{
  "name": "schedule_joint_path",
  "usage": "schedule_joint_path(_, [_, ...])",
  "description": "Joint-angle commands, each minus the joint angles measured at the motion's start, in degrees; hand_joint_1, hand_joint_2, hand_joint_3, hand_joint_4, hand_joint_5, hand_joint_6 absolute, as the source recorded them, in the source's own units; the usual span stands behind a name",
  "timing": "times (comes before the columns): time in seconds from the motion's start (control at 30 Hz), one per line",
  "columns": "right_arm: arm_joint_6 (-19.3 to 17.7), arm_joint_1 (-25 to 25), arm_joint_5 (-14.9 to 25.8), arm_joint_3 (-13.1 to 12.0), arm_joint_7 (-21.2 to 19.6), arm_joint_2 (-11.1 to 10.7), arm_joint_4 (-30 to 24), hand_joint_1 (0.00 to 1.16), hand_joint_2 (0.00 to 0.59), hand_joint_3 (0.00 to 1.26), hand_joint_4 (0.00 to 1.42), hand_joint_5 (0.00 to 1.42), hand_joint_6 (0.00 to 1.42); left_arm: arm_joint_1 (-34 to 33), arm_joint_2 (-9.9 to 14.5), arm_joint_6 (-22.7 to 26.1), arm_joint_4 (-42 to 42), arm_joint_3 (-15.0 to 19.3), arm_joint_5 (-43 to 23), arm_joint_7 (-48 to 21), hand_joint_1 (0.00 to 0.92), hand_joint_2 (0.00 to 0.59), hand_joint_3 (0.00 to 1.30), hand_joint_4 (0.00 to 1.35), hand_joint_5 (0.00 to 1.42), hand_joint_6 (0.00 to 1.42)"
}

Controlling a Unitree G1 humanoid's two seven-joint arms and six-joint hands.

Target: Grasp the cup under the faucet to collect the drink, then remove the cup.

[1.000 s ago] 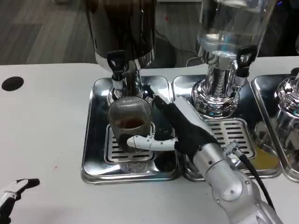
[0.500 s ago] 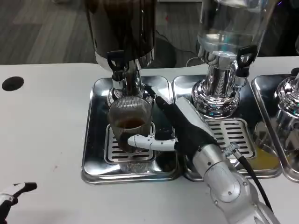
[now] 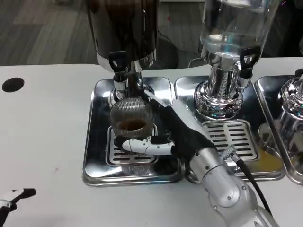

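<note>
Fingers of my right hand (image 3: pixel 177 135) are wrapped round the cup (image 3: pixel 132 125) in the head view, the white ones crossing its near side low down and the dark ones reaching behind it. A second ago that same hand sat a little further to the right and higher on the tray; now my forearm has slid in toward the left and the fingers lie closer against the ribbed wall, so the grasp reads to me as tighter than before. The cup itself has barely shifted. It stands on the grate of the left drip tray (image 3: pixel 94 142), directly below the black-handled faucet (image 3: pixel 118 66) of the dark dispenser (image 3: pixel 125 28), with brown drink showing in its bottom part.

My left hand (image 3: pixel 12 201) shows at the lower left corner, on the white table (image 3: pixel 47 127) well apart from the trays. It has moved slightly further out of frame over the last second; it touches nothing, and I cannot tell how its fingers lie.

Judging from the liquid already inside and the firmer hold, I think the collecting is near its end and the lift away from the faucet comes next. The clear dispenser (image 3: pixel 232 28) just to the right stands close to my wrist, so I would draw back carefully.
</note>
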Motion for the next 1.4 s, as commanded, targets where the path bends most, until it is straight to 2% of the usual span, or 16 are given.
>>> schedule_joint_path(0.03, [-1.5,-0.3,0.4,0.3,-0.5,0.8,1.4,0.63,0.084,0.08,0.09,0.10,0.00,1.2,-0.1,-1.0,0.4,0.5,-0.4,-0.5,0.000,0.095,0.33,0.27,0.34,0.59])
schedule_joint_path(0.5, [-2.5,-0.5,0.1,-0.1,-2.3,2.0,3.1,0.64,0.086,0.08,0.09,0.10,0.00,3.5,-0.7,-2.1,0.1,1.2,-1.0,-0.4,0.000,0.097,0.35,0.29,0.38,0.60])
schedule_joint_path(0.9, [-2.9,0.6,0.7,-0.8,-4.4,2.1,2.9,0.65,0.084,0.17,0.18,0.16,0.02,4.7,-1.5,-2.9,-0.1,1.9,-1.1,-0.7,0.000,0.101,0.36,0.30,0.38,0.60])
schedule_joint_path(1.1, [-2.6,0.8,1.5,-0.9,-3.1,1.8,3.0,0.64,0.086,0.16,0.17,0.16,0.03,4.9,-1.9,-2.9,-0.4,2.0,-1.5,-1.3,0.000,0.109,0.37,0.31,0.39,0.60])
schedule_joint_path(1.4, [-3.3,1.0,2.5,-1.2,-2.3,1.0,3.2,0.64,0.087,0.23,0.21,0.18,0.04,4.9,-2.3,-2.8,-0.5,2.2,-1.5,-2.0,0.000,0.116,0.38,0.31,0.39,0.61])
